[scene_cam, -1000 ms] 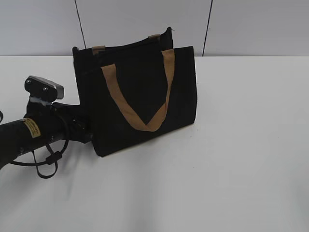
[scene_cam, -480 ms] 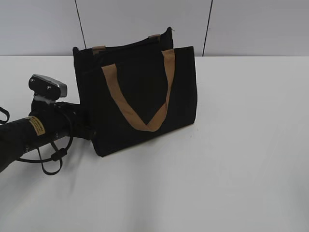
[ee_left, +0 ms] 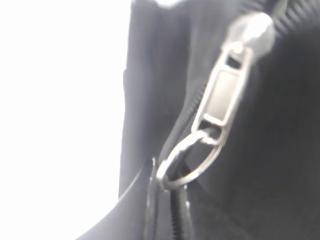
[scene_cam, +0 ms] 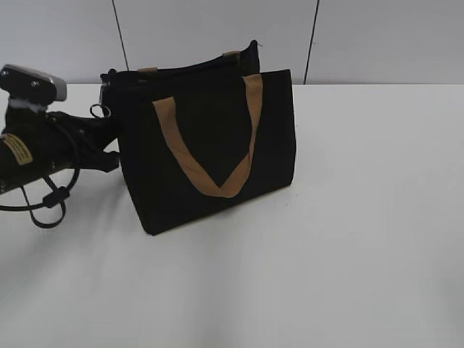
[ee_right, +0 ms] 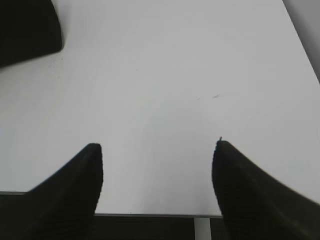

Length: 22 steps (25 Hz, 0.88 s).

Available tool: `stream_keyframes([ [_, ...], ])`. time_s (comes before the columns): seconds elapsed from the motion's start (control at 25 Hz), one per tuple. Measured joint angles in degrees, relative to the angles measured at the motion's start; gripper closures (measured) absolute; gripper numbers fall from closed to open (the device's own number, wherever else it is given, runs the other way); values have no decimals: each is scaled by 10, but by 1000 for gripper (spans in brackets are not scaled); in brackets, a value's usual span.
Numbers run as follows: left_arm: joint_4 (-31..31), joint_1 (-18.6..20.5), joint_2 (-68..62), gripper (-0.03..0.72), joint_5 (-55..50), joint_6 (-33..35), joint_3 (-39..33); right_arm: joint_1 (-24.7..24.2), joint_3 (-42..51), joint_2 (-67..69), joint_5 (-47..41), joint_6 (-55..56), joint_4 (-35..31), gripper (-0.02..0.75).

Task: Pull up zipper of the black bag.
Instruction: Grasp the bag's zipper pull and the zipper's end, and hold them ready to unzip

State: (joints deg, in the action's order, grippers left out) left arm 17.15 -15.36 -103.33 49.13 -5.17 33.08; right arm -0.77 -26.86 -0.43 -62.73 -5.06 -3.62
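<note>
Standing upright on the white table in the exterior view, the black bag has a tan strap hanging down its front. The left gripper is pressed against the bag's upper left corner, just beside a small ring; its jaws are together.

Left wrist view: the zipper fills the frame, blurred, its silvery pull running down to a metal ring on black fabric.

Right wrist view: the right gripper hangs over bare table, jaws wide apart, holding nothing. A bag corner shows top left.
</note>
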Motion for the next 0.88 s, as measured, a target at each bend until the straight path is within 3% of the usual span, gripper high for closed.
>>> stream_keyframes([
  [0.32,21,1,152,660,-119,3,-1,0,0,0,0,0,0,219],
  [0.88,34,1,233,660,-149,13,-1,0,0,0,1,0,-10,219],
])
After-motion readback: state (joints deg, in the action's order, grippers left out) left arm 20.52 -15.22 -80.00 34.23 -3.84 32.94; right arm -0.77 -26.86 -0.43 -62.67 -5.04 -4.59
